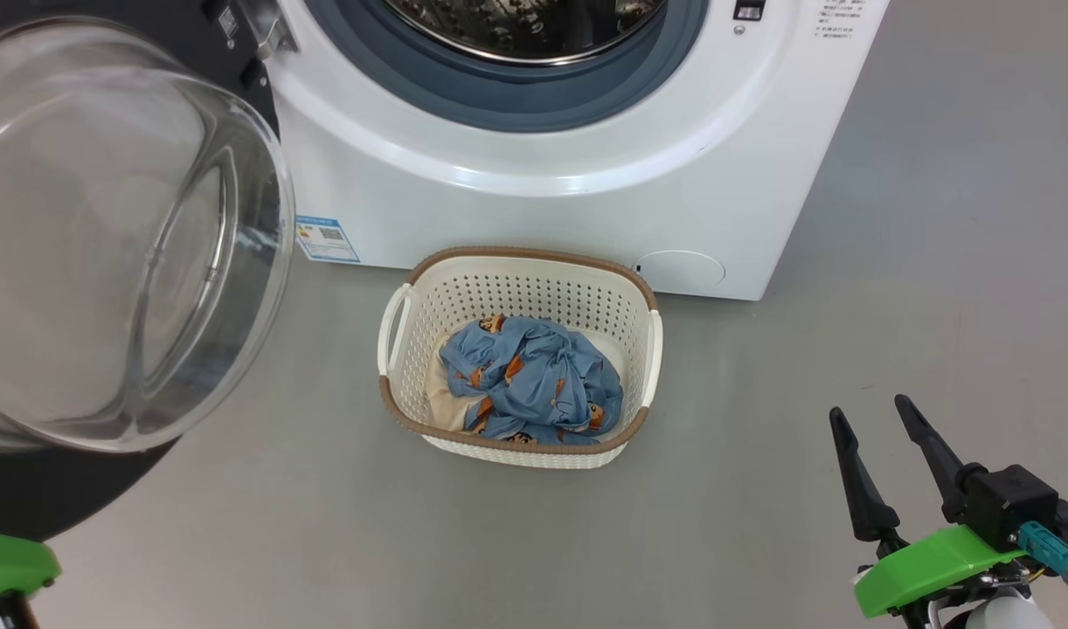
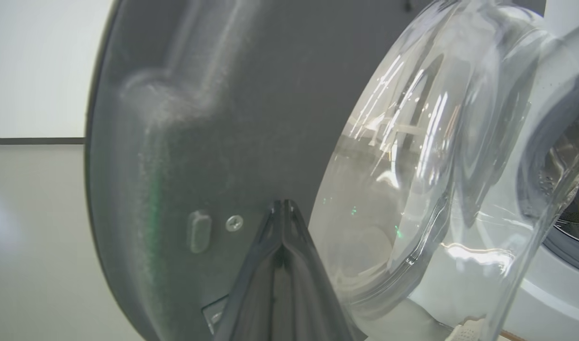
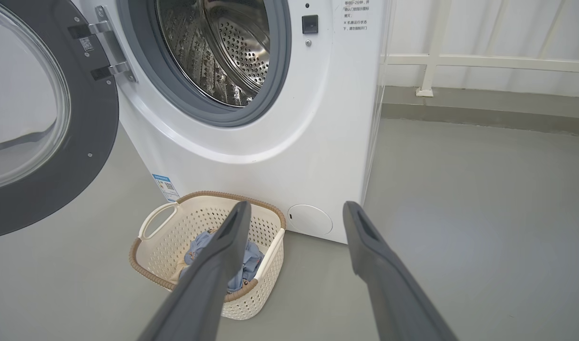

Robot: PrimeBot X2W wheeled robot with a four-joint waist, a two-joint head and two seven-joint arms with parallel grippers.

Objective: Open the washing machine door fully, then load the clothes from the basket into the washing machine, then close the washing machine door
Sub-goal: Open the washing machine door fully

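Basket [image 1: 521, 262], head view: cream perforated plastic, a rounded rectangle with a brown woven-look rim and a handle at each short end. Stands on grey floor [image 1: 761, 524] just before machine [image 1: 543, 201], long axis running left to right.
Clothes [image 1: 534, 376]: crumpled blue fabric with orange prints, a cream piece under the left edge. All lie in basket.
Machine: white box, grey rubber ring [image 1: 516, 96], perforated steel drum [image 1: 525, 26], blue label [image 1: 327, 238] low at left.
Door [image 1: 106, 236]: stands wide open at left, clear glass bulging toward camera, glossy black rim behind.
Right claw [image 1: 868, 412]: lower right, two dark tapering fingers spread apart, nothing between them. Clothes lie ahead and to its left, well apart.

Left wrist view. Left claw [image 2: 282, 204]: fingers pressed together, gripping nothing. Tips point at door's matt dark inner face, just beside the glass; contact cannot be told. Screw [image 2: 234, 222] sits just left of tips.

Right wrist view. Right claw: fingers parted, empty. Basket sits below and to the left, with the left finger crossing it in sight. Drum mouth is higher, also left. Door hangs on hinge [image 3: 104, 52] at far left.

Judgement: door looks wide open, but left claw may still be opening it further, so opening may be the step in hand; nothing seen in drum. Right claw, open and facing basket, seems the readier arm for loading next. It needs to travel left and down onto the heap's crest. Fabric is soft and will likely sag and trail when lifted.
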